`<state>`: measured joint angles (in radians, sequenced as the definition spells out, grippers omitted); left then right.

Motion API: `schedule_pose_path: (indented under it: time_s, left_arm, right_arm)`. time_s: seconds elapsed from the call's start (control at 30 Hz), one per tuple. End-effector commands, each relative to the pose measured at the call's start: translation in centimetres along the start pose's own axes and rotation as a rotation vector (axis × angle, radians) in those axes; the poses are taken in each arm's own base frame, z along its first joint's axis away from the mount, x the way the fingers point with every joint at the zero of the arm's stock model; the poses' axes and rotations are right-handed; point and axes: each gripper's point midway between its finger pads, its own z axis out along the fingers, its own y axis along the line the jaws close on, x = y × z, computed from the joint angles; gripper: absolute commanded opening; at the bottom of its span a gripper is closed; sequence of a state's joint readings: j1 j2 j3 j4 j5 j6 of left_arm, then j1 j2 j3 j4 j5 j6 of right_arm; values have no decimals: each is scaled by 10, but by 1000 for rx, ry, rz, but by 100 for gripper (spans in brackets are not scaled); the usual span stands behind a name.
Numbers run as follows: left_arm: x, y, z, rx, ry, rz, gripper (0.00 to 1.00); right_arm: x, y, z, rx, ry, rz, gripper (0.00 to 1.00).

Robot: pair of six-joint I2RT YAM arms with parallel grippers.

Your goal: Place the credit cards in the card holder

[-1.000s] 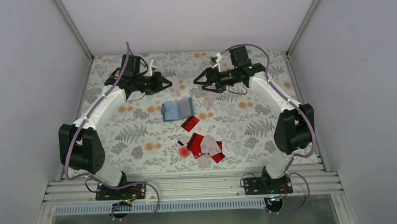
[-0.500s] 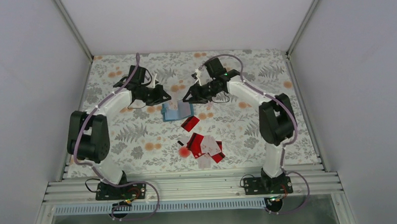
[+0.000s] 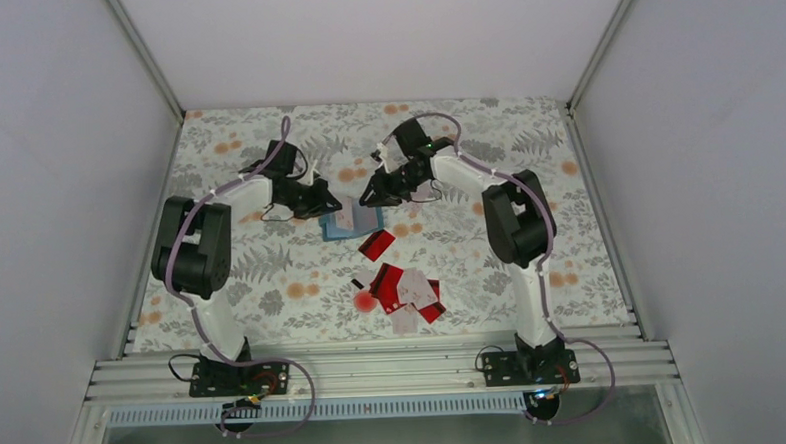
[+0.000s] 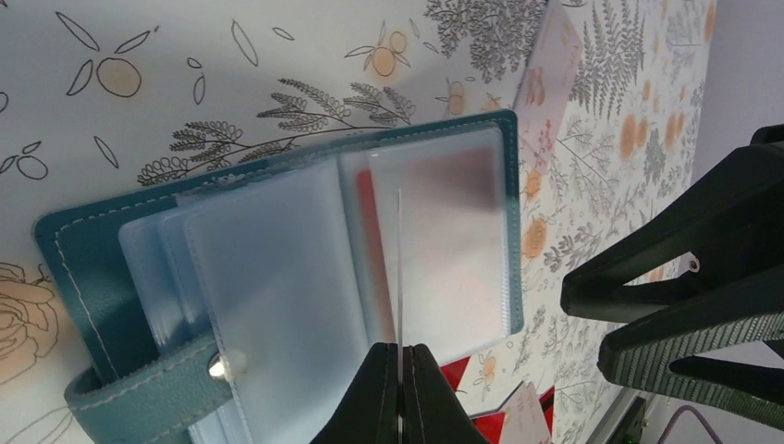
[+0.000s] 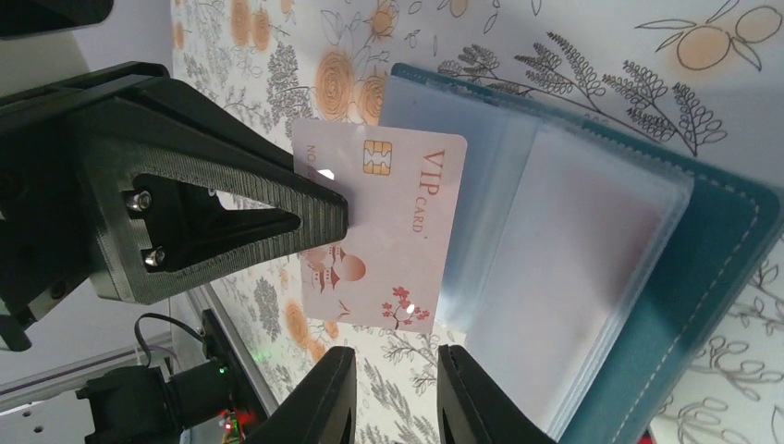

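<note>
Nearest the arm bases, loose cards (image 3: 404,292), glossy red and white, lie heaped on the floral surface (image 3: 271,277). One red card (image 3: 375,245) lies apart, just before the holder (image 3: 351,224). The holder lies open and flat, with a teal stitched cover, frosted plastic sleeves (image 4: 268,296) and a strap (image 4: 139,398) with a metal snap (image 4: 215,367). Over it the left claw (image 4: 399,350) is clenched on a thin white VIP card (image 5: 398,231) with a gold chip, gripping one edge; the opposite edge reaches the sleeves. The right claw (image 5: 393,361), its ribbed black fingers a narrow gap apart, grasps nothing and hangs just beside that card.
</note>
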<state>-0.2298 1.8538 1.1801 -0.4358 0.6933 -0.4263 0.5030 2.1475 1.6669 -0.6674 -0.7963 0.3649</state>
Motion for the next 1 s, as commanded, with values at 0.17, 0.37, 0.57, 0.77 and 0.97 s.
schedule_pose_path:
  time_s: [0.17,0.37,0.57,0.77,0.97]
  left_arm:
    - [-12,3,10,31,7,30,2]
    - [-11,4,15,40,20,22,2]
    - [-10,6,16,41,26,15,2]
    - [-8,5,20,64,38,1,2]
    - [-8,5,24,79,52,-10,2]
  right_arm:
    - [-2,-23,15,25,29,-7,20]
    - [6,-50,23,58,50,20,20]
    - [16,-69,29,74,71,43,19]
    - [23,-81,35,86,90,51,18]
    - [28,-87,37,96,100,51,18]
